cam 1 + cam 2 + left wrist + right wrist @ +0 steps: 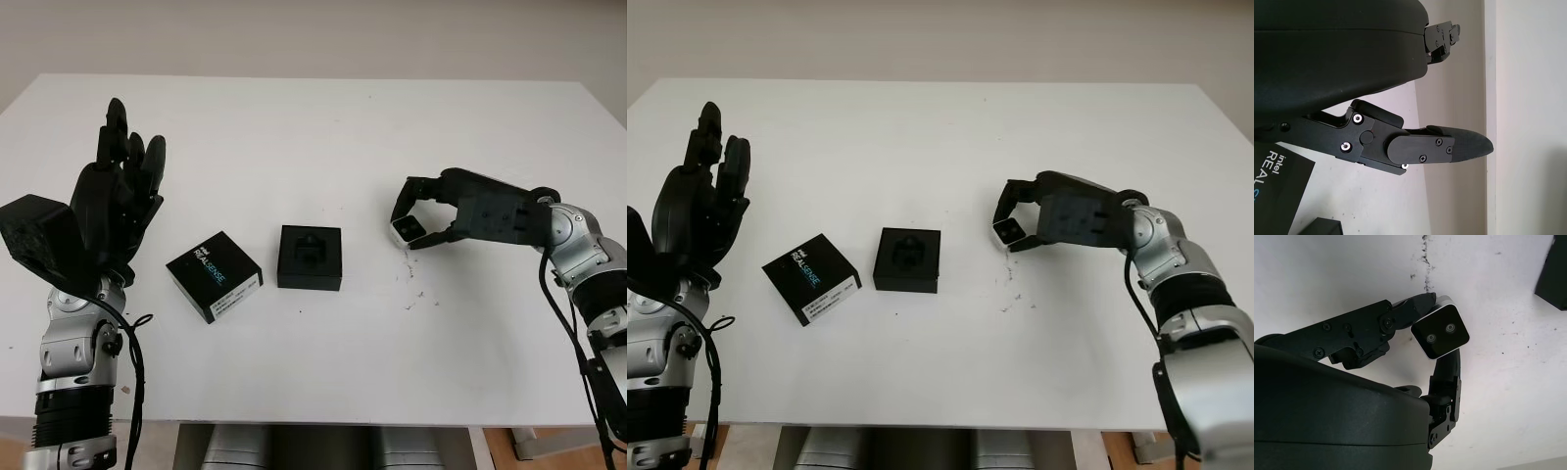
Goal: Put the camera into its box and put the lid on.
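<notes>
Left to right: left hand [118, 191] raised above the table's left side, open and holding nothing; one lid [214, 275] printed "RealSense", one open black box [310, 258] just right of it, and one camera [408, 229] pinched between the right hand [431, 215] fingertips right of the box. Everything sits on one white table [323, 137] with dark scuff specks near the camera; a plain pale wall runs behind it.
</notes>
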`<move>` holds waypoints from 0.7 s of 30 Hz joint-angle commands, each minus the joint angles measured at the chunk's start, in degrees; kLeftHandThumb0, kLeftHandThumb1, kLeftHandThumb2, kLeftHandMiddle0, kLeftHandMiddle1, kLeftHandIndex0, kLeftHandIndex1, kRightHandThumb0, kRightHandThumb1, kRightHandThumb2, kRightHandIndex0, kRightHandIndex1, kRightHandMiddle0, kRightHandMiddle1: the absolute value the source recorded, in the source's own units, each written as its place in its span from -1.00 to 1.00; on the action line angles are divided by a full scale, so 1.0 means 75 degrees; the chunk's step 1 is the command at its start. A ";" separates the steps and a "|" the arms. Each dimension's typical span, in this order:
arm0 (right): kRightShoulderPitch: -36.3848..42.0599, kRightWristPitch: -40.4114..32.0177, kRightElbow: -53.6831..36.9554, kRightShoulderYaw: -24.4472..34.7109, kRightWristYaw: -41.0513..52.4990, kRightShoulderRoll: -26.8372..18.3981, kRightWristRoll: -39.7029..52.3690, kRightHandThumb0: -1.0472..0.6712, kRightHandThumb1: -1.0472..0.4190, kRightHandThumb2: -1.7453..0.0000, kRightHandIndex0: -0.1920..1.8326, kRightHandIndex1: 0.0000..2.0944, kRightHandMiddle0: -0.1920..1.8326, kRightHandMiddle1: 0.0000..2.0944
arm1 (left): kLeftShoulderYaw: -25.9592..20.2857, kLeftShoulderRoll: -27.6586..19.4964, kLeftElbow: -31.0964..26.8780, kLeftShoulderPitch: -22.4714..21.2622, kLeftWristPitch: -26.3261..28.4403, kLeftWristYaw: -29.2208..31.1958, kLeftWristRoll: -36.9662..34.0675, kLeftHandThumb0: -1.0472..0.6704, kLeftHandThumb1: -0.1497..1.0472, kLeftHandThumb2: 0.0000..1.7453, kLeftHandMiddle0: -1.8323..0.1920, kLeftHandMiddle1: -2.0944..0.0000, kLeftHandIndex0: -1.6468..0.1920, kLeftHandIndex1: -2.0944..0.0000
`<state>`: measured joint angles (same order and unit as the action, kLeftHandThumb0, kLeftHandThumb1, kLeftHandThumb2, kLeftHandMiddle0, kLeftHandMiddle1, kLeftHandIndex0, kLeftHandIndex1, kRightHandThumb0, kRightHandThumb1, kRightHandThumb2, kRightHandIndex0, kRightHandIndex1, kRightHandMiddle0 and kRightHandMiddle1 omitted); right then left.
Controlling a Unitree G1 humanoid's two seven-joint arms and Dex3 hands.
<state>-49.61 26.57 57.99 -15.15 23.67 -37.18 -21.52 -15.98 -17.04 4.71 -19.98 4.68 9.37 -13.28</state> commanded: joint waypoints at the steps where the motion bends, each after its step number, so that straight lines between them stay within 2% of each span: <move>1: 0.0056 -0.0075 -0.0166 0.0188 0.0015 0.0066 0.0172 -0.18 -0.89 0.94 -0.51 -0.95 -0.49 0.39 | -0.0024 -0.0002 -0.0031 -0.0019 -0.0128 0.0051 -0.0041 -0.55 1.00 -0.56 1.00 1.00 1.00 0.98; 5: 0.0199 0.0037 -0.0307 0.0378 -0.0120 0.0143 0.0394 -0.18 -0.88 0.94 -0.50 -0.95 -0.49 0.39 | -0.0017 -0.0001 0.0076 0.0043 -0.0350 0.0048 0.0045 -0.55 1.00 -0.55 1.00 0.99 1.00 0.98; 12: 0.0696 -0.0503 -0.1582 0.0880 -0.0128 0.0376 0.1017 -0.23 -0.90 0.94 -0.50 -0.95 -0.50 0.42 | -0.0051 -0.0007 -0.0019 0.0156 -0.0317 -0.0044 0.0034 -0.57 1.00 -0.58 1.00 0.96 0.99 0.97; 17: 0.1299 -0.1605 -0.3204 0.1082 -0.0101 0.0639 0.1303 -0.23 -0.91 0.94 -0.52 -0.95 -0.57 0.48 | -0.0042 -0.0012 -0.0128 0.0248 -0.0289 -0.0028 0.0009 -0.57 1.00 -0.57 1.00 0.98 1.00 0.98; 21: 0.1959 -0.2981 -0.4998 0.1307 -0.0171 0.1077 0.1673 -0.22 -0.88 0.94 -0.50 -0.95 -0.58 0.59 | 0.0027 0.0012 -0.0274 0.0341 -0.0288 -0.0079 0.0102 -0.58 1.00 -0.56 1.00 0.97 0.99 0.97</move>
<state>-36.07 6.12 24.36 -6.49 22.78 -30.00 -9.90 -15.93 -17.02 4.02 -18.13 2.55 8.96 -12.92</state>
